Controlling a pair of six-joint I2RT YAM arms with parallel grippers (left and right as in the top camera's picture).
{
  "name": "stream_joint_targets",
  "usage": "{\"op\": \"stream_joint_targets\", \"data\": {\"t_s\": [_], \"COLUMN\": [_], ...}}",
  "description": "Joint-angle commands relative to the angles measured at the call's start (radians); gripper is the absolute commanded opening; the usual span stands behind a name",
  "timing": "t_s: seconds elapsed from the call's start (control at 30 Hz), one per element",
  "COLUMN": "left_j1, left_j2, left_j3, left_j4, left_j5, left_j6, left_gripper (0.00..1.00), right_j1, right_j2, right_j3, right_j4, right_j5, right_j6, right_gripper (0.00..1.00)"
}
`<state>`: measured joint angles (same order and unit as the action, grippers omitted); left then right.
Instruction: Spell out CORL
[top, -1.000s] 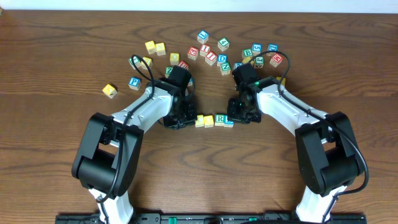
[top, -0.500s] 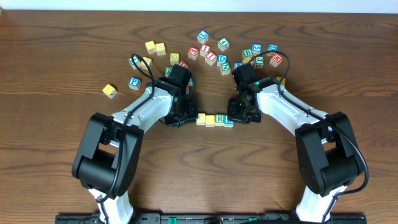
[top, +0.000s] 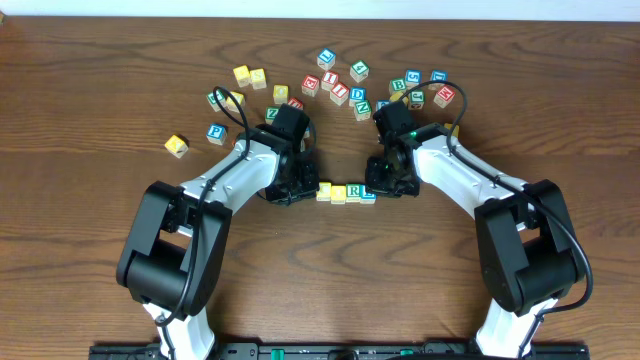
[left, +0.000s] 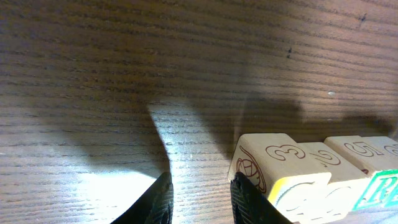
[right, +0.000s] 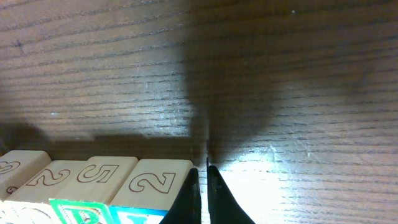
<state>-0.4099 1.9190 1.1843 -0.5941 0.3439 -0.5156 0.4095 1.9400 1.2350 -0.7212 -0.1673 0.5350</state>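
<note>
Four small wooden letter cubes (top: 346, 192) sit in a row on the brown wooden counter (top: 100, 90), with the left fingers (left: 249, 199) apart and empty beside one end, the right fingers (right: 194, 196) pressed together beside the other, and loose coloured letter cubes (top: 359, 71) scattered beyond the row.

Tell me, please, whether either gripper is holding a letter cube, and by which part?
Nothing is held. The left gripper is open on bare table beside the row's end cube; the right gripper is shut, empty, at the other end.

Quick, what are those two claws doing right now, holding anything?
Left gripper: partly open, holding nothing.
Right gripper: shut, holding nothing.
</note>
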Motion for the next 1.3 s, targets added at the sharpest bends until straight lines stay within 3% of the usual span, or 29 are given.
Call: {"op": "stream_joint_targets", "data": {"t_s": [0.0, 0.67, 1.0, 1.07, 1.27], "left_j1": [-0.003, 0.010, 0.114, 0.148, 0.192], "left_j2": [0.014, -0.024, -0.027, -0.036, -0.159], "left_j3": [-0.010, -0.006, 0.025, 0.032, 0.037], "left_j4": [-0.003, -0.025, -0.156, -0.206, -0.286], "left_j5": [-0.024, -0.024, -0.042, -0.041, -0.037], "left_j6": [0.018, 0.026, 0.085, 0.115, 0.136], "left_gripper": [0.31, 0.31, 0.31, 0.21, 0.22], "right_j1": [0.004, 0.003, -0.011, -0.018, -0.064], "right_j2": [-0.007, -0.007, -0.007, -0.007, -0.007], "right_j3": [-0.005, -0.005, -0.005, -0.005, -0.005], "right_j4": [-0.006, -0.021, -0.038, -0.047, -0.099], "right_j5": [0.000, 0.000, 0.040, 0.075, 0.121], "right_j6": [0.010, 0.019, 0.018, 0.018, 0.018], "right_gripper": [0.02, 0.01, 0.02, 0.04, 0.04]}}
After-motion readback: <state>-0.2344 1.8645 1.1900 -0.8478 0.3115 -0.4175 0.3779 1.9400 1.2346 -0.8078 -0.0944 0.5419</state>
